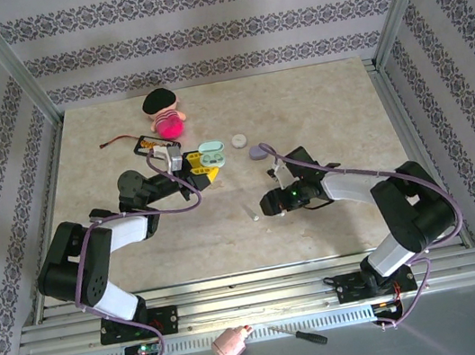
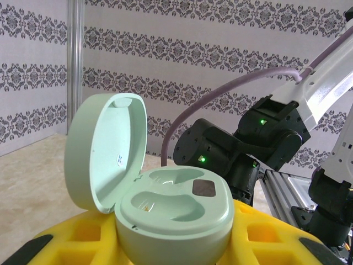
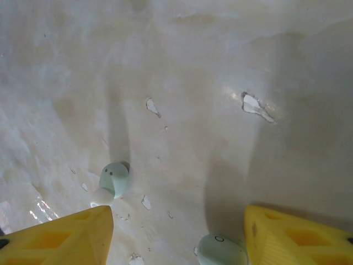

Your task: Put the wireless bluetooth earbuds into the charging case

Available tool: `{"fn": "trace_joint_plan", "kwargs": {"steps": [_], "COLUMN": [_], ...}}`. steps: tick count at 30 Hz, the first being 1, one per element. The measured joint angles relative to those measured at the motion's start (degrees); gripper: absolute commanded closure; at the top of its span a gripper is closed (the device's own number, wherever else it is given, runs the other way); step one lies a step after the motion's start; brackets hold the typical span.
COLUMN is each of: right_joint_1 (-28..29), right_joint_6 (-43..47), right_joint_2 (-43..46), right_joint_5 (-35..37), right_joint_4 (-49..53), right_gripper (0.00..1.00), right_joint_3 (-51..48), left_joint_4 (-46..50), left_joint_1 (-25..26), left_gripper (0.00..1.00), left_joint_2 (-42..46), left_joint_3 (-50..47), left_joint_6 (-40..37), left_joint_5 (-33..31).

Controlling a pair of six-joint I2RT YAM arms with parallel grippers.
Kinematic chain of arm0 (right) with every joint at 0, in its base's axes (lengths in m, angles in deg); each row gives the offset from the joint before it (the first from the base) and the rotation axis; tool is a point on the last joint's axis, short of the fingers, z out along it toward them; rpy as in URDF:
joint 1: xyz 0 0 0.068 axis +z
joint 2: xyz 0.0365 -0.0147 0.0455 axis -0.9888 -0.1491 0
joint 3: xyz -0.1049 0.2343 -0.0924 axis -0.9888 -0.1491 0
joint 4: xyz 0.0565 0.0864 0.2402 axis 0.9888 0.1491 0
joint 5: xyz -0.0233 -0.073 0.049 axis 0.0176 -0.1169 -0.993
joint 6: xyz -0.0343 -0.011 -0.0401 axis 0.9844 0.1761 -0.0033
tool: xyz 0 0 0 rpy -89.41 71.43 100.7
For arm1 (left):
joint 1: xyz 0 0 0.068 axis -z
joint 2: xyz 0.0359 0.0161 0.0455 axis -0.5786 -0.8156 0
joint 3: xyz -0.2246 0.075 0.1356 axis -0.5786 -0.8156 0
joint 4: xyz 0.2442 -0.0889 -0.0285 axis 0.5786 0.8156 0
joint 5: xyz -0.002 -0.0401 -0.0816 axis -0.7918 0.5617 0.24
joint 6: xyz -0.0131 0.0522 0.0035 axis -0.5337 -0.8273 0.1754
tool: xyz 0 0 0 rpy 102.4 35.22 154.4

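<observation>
The mint green charging case [image 2: 174, 207] rests between my left gripper's yellow fingers [image 2: 265, 237], lid [image 2: 105, 152] swung open and both wells empty. My left gripper [image 2: 171, 243] is shut on it. In the top view the case [image 1: 213, 154] sits left of centre at my left gripper [image 1: 202, 166]. Two mint earbuds lie on the table under my right gripper [image 3: 179, 243], which is open. One earbud [image 3: 113, 181] lies just beyond the left finger [image 3: 60, 237]. The other earbud [image 3: 220, 251] is against the right finger [image 3: 300, 237]. From above, the earbuds [image 1: 249, 211] are small pale specks beside my right gripper [image 1: 264, 204].
A lilac case [image 1: 260, 151] and a white round piece [image 1: 238, 142] lie behind the right arm. A plush doll [image 1: 164, 114] and a black-and-yellow gadget [image 1: 146, 143] sit at the back left. A screwdriver [image 1: 300, 335] and pink object [image 1: 231, 345] lie below the table edge.
</observation>
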Motion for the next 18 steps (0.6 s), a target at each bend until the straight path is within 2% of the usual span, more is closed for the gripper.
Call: {"fn": "trace_joint_plan", "kwargs": {"steps": [5, 12, 18], "right_joint_1": [0.00, 0.00, 0.00], "right_joint_6": [0.13, -0.11, -0.07], "right_joint_2": [1.68, 3.93, 3.78], "right_joint_5": [-0.48, -1.09, -1.27], "right_joint_4": [-0.52, 0.11, 0.13], "right_gripper": [0.46, 0.61, 0.67], "right_joint_3": [-2.23, -4.07, -4.07], "left_joint_4": [0.02, 0.00, 0.00], "left_joint_1": [0.00, 0.00, 0.00], "left_gripper": [0.75, 0.76, 0.76], "left_joint_2": [0.07, 0.07, 0.07], "left_joint_3": [-0.15, -0.15, -0.15], "left_joint_6": [0.00, 0.00, 0.00], "left_joint_5": [0.02, 0.02, 0.00]}}
